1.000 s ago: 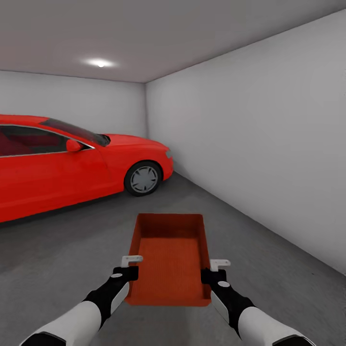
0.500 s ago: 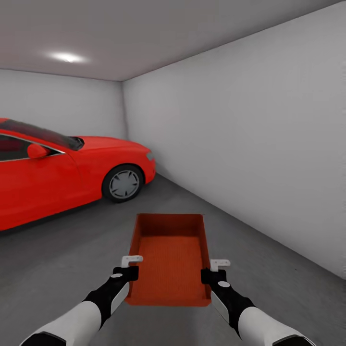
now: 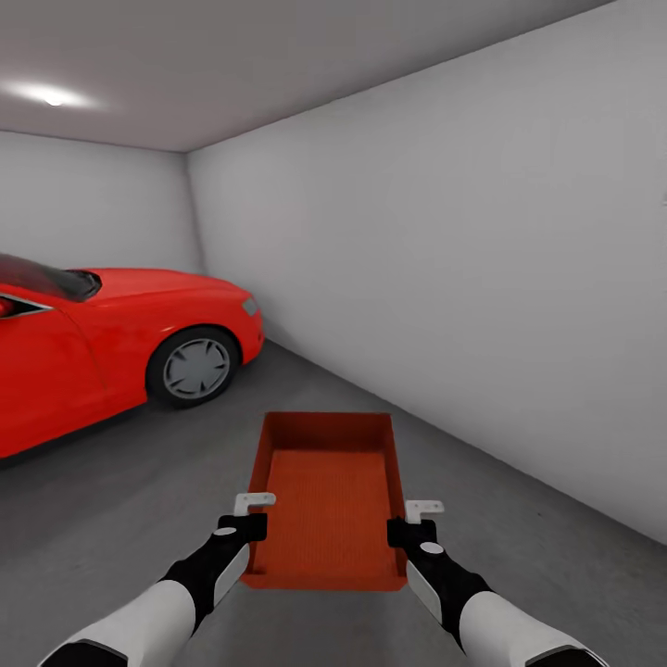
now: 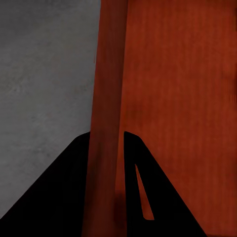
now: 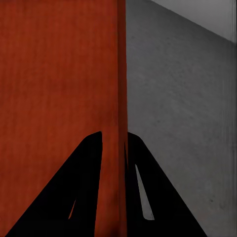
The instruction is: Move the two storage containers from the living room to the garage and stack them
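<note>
The storage container point(image 3: 332, 500) is carried level between both arms above the garage floor point(image 3: 519, 519). The left gripper point(image 3: 248, 519) is clamped on its left wall, one finger inside and one outside; the right gripper point(image 3: 415, 523) grips the right wall the same way. Beyond the left gripper stands a red car point(image 3: 111, 343). A pale grey wall point(image 3: 445, 278) runs beyond the right gripper.

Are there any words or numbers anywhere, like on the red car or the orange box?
None to read: the red car, the orange box held between the left pincer and right pincer, the grey walls and floor all carry no writing.
</note>
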